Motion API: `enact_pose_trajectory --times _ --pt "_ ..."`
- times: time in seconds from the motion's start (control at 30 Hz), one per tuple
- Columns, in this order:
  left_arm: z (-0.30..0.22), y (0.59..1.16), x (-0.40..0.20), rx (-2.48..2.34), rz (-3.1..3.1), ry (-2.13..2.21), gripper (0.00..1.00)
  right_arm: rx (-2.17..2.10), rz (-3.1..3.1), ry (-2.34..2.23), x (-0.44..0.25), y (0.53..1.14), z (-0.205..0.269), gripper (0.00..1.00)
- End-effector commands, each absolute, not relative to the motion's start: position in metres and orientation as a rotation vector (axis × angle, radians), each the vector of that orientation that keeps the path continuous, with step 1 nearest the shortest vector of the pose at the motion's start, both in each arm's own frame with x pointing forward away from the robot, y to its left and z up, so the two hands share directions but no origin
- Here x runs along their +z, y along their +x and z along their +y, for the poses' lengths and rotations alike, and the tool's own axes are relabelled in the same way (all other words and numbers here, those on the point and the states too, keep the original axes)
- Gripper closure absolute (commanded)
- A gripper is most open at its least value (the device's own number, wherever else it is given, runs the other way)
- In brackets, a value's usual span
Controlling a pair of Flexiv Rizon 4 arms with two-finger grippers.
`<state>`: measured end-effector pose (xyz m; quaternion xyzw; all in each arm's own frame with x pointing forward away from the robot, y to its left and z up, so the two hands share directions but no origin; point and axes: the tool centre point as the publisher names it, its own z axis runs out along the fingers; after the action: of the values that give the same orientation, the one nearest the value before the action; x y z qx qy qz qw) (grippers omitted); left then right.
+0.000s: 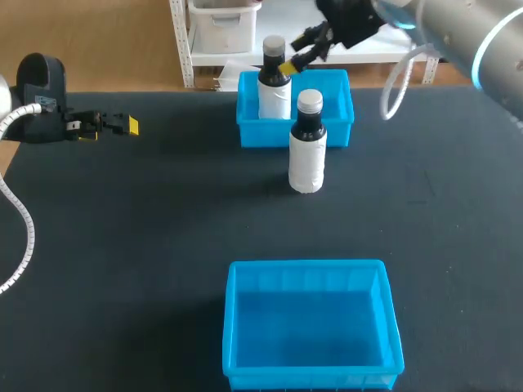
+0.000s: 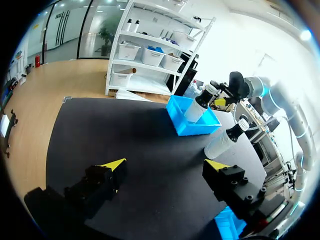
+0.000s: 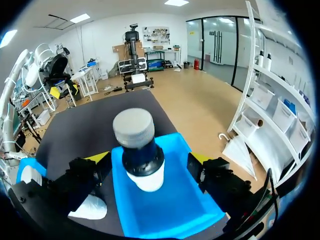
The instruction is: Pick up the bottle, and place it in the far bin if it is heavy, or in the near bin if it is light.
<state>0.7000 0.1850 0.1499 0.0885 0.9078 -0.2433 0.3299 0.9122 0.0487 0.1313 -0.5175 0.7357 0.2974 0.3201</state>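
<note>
Right fingers [image 3: 85,175] open, straddling the bottle [image 1: 274,77] standing in the far bin [image 1: 339,124], left fingers [image 2: 100,181] open too; risk: a crooked pull-out clips its neck and topples it, or bumps the second bottle [image 1: 308,143] on the counter [image 1: 163,212].

Bottle [image 3: 139,150] upright in blue bin [image 3: 176,210], flanked by spread tool [image 3: 148,159].

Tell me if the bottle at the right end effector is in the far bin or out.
In: the bottle stands upright inside the far bin, between the open fingers of the right end effector.
</note>
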Motion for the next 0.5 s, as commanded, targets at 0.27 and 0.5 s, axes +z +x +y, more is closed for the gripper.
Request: enact_pose_trajectory --times 0.27,0.5 --pt "0.185 0.7 0.15 -0.636 2.374 0.231 0.0 0.734 1.967 -1.268 0.151 0.876 -0.039 0.0" --pt "0.185 0.7 0.15 -0.636 2.374 0.231 0.0 0.697 1.97 -1.253 0.153 0.838 -0.069 0.0"
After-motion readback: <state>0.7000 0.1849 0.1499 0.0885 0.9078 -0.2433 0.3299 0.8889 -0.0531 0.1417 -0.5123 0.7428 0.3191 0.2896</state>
